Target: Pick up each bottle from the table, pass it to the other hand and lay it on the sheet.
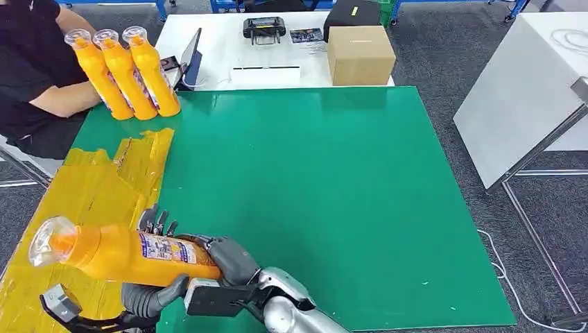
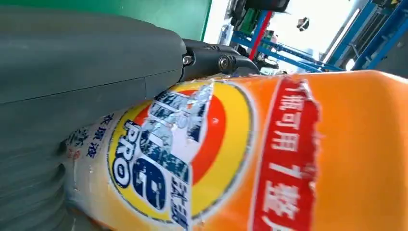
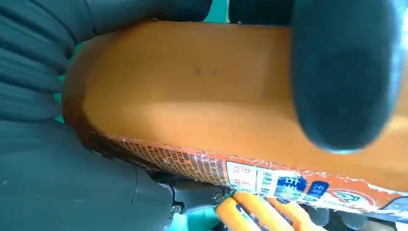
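Over the yellow sheet [image 1: 90,187] at the near left edge of the green tabletop [image 1: 312,201], the right hand holds one orange bottle [image 1: 118,253] lying level, cap pointing left. Right hand [image 1: 225,260] grips its base; left hand [image 1: 149,295] is open beneath it. Three more orange bottles [image 1: 125,69] stand at the far left corner, beside a seated person [image 1: 35,69].
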`<action>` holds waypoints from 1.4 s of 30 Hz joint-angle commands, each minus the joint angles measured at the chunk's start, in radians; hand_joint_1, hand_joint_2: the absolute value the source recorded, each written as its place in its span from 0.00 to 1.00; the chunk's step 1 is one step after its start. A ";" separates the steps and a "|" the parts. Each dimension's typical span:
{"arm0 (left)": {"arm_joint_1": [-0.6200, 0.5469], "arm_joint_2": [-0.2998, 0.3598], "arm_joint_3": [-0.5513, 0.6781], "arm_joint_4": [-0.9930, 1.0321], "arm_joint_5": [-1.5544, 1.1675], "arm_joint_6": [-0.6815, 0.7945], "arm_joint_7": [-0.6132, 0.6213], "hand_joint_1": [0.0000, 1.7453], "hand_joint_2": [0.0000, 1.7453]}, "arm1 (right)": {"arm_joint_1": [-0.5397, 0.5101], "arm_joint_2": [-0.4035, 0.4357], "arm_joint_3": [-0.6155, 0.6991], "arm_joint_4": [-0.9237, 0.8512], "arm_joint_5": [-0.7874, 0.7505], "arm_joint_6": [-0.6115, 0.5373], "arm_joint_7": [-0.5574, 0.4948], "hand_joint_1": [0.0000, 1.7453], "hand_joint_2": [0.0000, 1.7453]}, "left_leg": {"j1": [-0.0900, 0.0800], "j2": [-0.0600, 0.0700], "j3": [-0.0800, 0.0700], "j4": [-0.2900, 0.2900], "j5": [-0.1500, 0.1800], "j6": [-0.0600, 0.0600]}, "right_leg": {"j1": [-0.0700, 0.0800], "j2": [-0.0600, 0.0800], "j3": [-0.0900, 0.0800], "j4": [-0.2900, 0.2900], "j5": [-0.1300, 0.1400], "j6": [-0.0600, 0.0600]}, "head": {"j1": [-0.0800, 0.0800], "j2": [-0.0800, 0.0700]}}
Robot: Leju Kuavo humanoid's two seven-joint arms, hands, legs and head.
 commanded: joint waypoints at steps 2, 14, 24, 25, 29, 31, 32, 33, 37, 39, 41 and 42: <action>-0.079 -0.009 0.071 -0.015 0.021 0.005 -0.004 0.00 1.00 | 0.050 -0.054 0.021 0.080 0.013 0.010 -0.005 1.00 1.00 | 0.002 -0.005 0.003 -0.002 0.000 0.000 | 0.002 -0.005 0.005 -0.004 0.000 -0.001 | 0.000 0.000; -0.078 -0.005 0.062 -0.003 0.025 -0.021 -0.005 1.00 1.00 | 0.048 -0.052 0.020 0.093 0.019 0.018 -0.006 1.00 1.00 | 0.002 -0.006 0.003 -0.002 0.000 0.000 | 0.002 -0.006 0.007 -0.004 0.000 0.000 | 0.000 0.000; -0.077 -0.002 0.061 -0.001 0.024 -0.031 -0.007 1.00 1.00 | 0.049 -0.051 0.017 0.094 0.026 0.011 -0.006 1.00 1.00 | 0.002 -0.006 0.003 -0.002 0.000 0.000 | 0.002 -0.005 0.006 -0.004 0.000 -0.001 | 0.000 0.000; -0.077 -0.002 0.061 -0.001 0.024 -0.031 -0.007 1.00 1.00 | 0.049 -0.051 0.017 0.094 0.026 0.011 -0.006 1.00 1.00 | 0.002 -0.006 0.004 -0.002 0.000 0.000 | 0.002 -0.006 0.007 -0.005 0.000 -0.001 | 0.000 0.000; -0.065 -0.004 0.074 -0.017 -0.043 0.012 -0.020 1.00 1.00 | 0.077 -0.056 -0.019 0.040 0.062 -0.065 0.001 0.00 1.00 | 0.001 -0.004 0.002 -0.001 0.001 0.000 | 0.001 -0.004 0.004 -0.002 0.000 0.000 | 0.000 0.000; -0.050 0.000 0.086 -0.036 -0.126 0.063 -0.038 1.00 1.00 | 0.116 -0.073 -0.062 -0.050 0.066 -0.079 0.008 0.00 0.00 | 0.001 -0.005 0.002 -0.001 0.000 0.000 | 0.001 -0.005 0.004 -0.003 0.000 0.000 | 0.000 0.000; -0.042 0.006 0.091 -0.047 -0.194 0.106 -0.058 1.00 1.00 | 0.145 -0.079 -0.089 -0.100 0.066 -0.084 0.009 0.00 0.00 | 0.001 -0.004 0.001 -0.001 0.000 0.000 | 0.001 -0.004 0.003 -0.002 0.000 0.000 | 0.000 0.000; -0.038 0.010 0.098 -0.054 -0.233 0.132 -0.074 1.00 1.00 | 0.161 -0.089 -0.101 -0.139 0.069 -0.086 0.010 0.00 0.00 | 0.002 -0.006 0.003 -0.001 -0.001 0.000 | 0.002 -0.005 0.006 -0.003 -0.001 -0.001 | 0.001 0.000; -0.072 0.068 0.145 -0.025 -0.636 0.467 -0.113 1.00 1.00 | 0.198 -0.124 -0.158 -0.264 0.079 -0.081 0.013 0.00 0.00 | 0.001 -0.004 0.001 0.000 -0.001 0.000 | 0.001 -0.003 0.003 -0.001 -0.001 0.000 | 0.001 0.000; -0.095 0.098 0.177 0.022 -0.727 0.542 -0.102 1.00 1.00 | 0.205 -0.137 -0.176 -0.295 0.081 -0.080 0.014 0.00 0.00 | 0.001 -0.005 0.002 -0.001 0.000 0.000 | 0.001 -0.003 0.004 -0.002 0.000 -0.001 | 0.000 0.000; -0.103 0.106 0.189 0.038 -0.725 0.541 -0.104 1.00 1.00 | 0.207 -0.143 -0.180 -0.303 0.079 -0.076 0.015 0.00 0.00 | 0.000 -0.004 0.001 -0.001 0.001 0.000 | 0.001 -0.003 0.003 -0.002 0.000 -0.001 | 0.000 0.000; -0.104 0.106 0.198 0.045 -0.752 0.561 -0.111 1.00 1.00 | 0.209 -0.140 -0.189 -0.305 0.079 -0.075 0.015 0.00 0.00 | 0.002 -0.005 0.002 -0.001 0.000 -0.001 | 0.002 -0.003 0.005 -0.003 0.000 -0.001 | 0.001 0.000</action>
